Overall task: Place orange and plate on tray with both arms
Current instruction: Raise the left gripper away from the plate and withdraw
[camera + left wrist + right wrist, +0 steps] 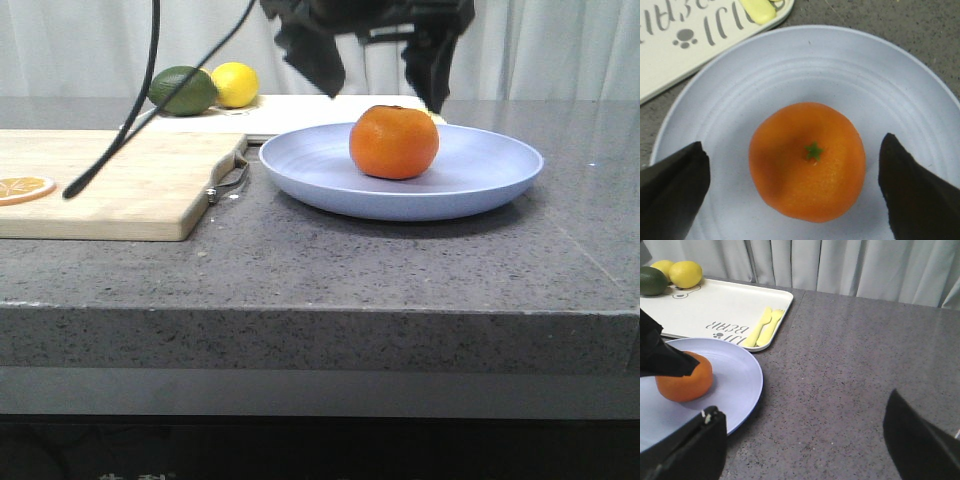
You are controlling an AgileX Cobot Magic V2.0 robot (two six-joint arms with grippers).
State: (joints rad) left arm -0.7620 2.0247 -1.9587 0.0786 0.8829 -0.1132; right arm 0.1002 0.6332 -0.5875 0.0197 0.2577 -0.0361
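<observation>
Nearest to us in the front view is the speckled grey table (330, 275), its front edge running across the frame. On its left part lies a pale wooden cutting board (110, 185) with a metal handle (229, 176), and a dried orange slice (22, 187) sits on the board at the far left.

Just beyond, to the right of the board, we see the plate (400, 190) resting on the table, apart from the board's handle. The orange (394, 141) sits on the plate, a little off its middle, with its green stem dimple facing up in the left wrist view.

Above the orange hangs the left gripper (792, 190) — its jaws are spread wide, one finger on either side of the fruit, and neither touches it. The right gripper (805, 450) hovers over bare table to the right of the plate; its jaws are also released and hold nothing.

Behind the plate lies the tray (300, 112), its near corner just beside the plate's far rim. We see small dark lettering printed on it in the right wrist view, and pale yellow cutlery (765, 327) lies along one edge. At the tray's far left end sit a lemon (235, 84) and a dark green fruit (184, 90) — touching each other. A pale curtain (560, 45) closes the background.
</observation>
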